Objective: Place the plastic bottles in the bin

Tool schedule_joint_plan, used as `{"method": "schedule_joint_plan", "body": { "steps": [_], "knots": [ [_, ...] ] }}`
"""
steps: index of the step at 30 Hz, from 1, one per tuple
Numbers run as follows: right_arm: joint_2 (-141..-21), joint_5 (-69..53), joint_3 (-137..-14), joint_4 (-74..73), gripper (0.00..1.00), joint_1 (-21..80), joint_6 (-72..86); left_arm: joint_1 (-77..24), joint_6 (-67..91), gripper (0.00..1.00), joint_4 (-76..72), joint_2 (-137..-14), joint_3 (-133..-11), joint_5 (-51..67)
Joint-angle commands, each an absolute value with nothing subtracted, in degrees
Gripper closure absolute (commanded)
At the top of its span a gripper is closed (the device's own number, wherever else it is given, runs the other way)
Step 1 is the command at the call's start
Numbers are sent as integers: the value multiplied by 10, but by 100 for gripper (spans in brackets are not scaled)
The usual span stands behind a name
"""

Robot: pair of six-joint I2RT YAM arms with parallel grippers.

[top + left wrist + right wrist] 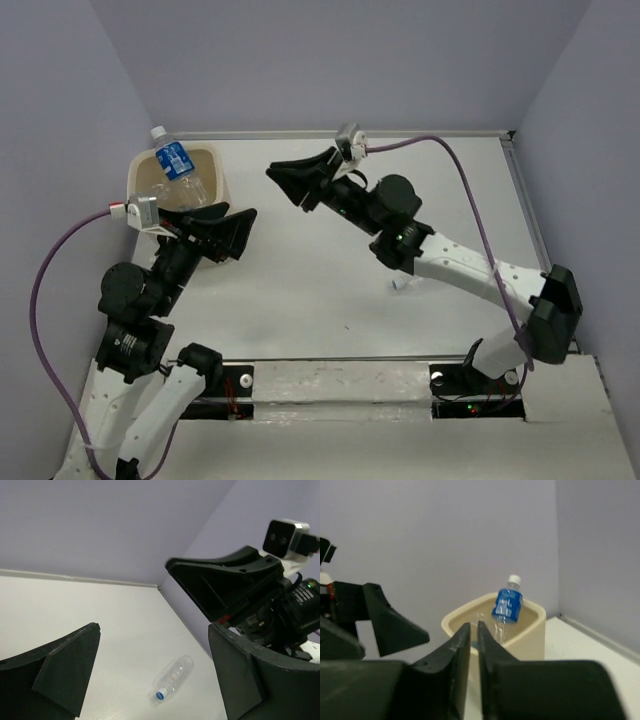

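Observation:
A labelled plastic bottle (174,160) stands tilted in the cream bin (218,176), its white cap poking above the rim; the right wrist view shows the same bottle (507,606) and bin (530,635). A clear bottle (196,190) lies lower inside. Another clear unlabelled bottle (175,676) lies on its side on the table, mostly hidden under my right arm in the top view (400,285). My right gripper (273,172) (473,626) hovers right of the bin, jaws nearly together with nothing between them. My left gripper (222,232) (152,635) is wide open and empty, just in front of the bin.
Lilac walls close off the table at the back and both sides, and the bin stands in the back left corner. My right arm (450,260) reaches diagonally across the table's middle. In the left wrist view, the right gripper's fingers (225,575) hang close by.

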State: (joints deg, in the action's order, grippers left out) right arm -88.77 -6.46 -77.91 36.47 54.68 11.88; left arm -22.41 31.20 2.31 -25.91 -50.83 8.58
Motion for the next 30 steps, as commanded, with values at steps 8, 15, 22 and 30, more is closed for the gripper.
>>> {"method": "schedule_joint_plan", "body": {
  "steps": [8,15,22,30],
  "knots": [
    [-526,250,-383,288,100,482,243,-354,317,4,-133,-413,-483,110],
    [-255,389,-312,134,100,482,238,-532,223,5,-109,-554,-539,-66],
    [-77,430,-359,2,80,482,190,-622,149,4,-105,-761,-631,-80],
    [-39,454,-407,-117,30,482,178,-695,77,1,-103,-1024,-787,-53]
  ]
}}
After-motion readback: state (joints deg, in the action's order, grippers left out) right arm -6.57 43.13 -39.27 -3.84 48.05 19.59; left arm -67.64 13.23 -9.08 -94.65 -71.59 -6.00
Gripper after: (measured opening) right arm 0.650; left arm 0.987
